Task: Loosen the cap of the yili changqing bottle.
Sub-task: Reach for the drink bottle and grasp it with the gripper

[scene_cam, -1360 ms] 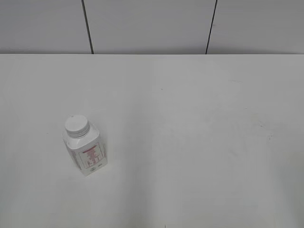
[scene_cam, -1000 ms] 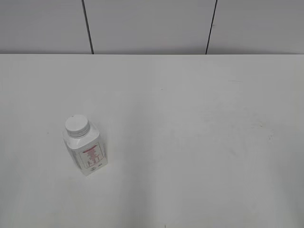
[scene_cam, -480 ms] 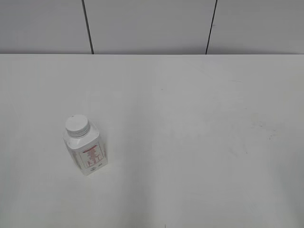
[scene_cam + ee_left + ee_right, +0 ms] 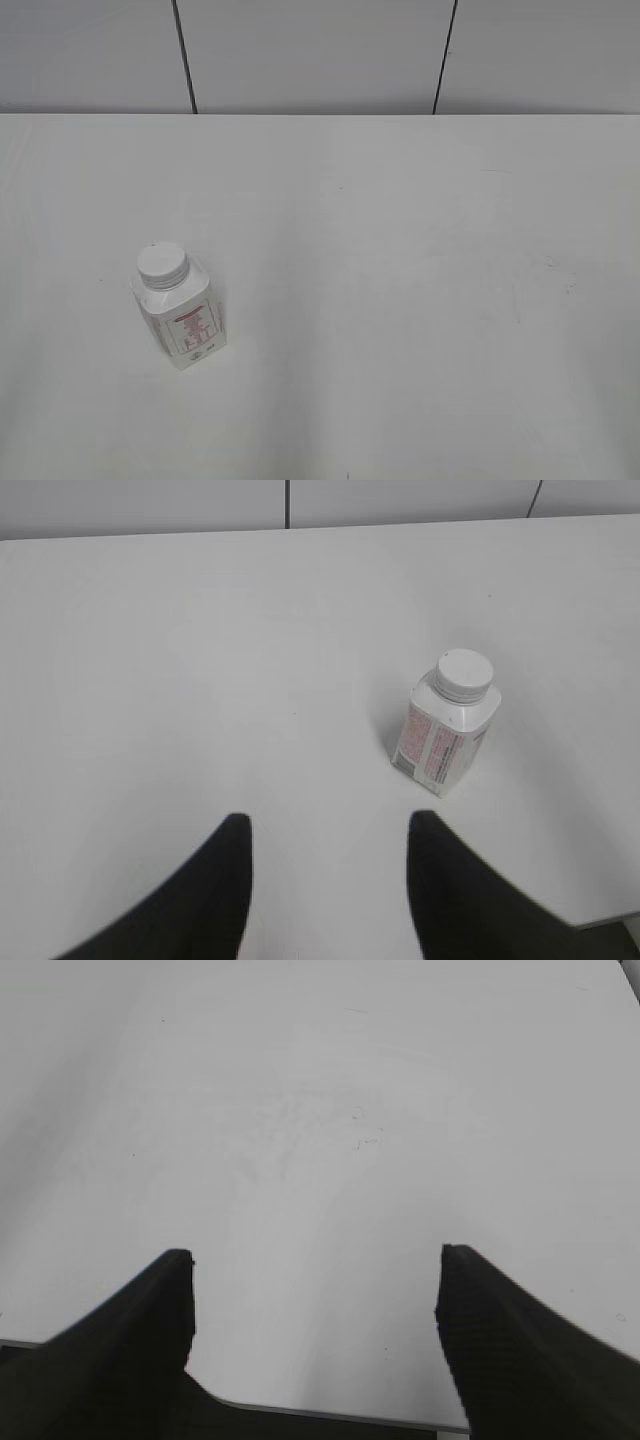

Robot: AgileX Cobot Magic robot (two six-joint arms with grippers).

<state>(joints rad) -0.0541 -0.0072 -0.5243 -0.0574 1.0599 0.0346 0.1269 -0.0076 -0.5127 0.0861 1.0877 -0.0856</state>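
White plastic bottle (image 4: 181, 318) stands upright on the bench (image 4: 400, 300), left of centre, cap (image 4: 161, 262) on. Likely light and slippery, easily tipped: clamp the squarish body, twist the ribbed cap rim. Both jaws open, empty, well apart from it.

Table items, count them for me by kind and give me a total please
Bottles: 1, the yili changqing bottle
Caps: 1, the cap, screwed on the bottle
Total: 2
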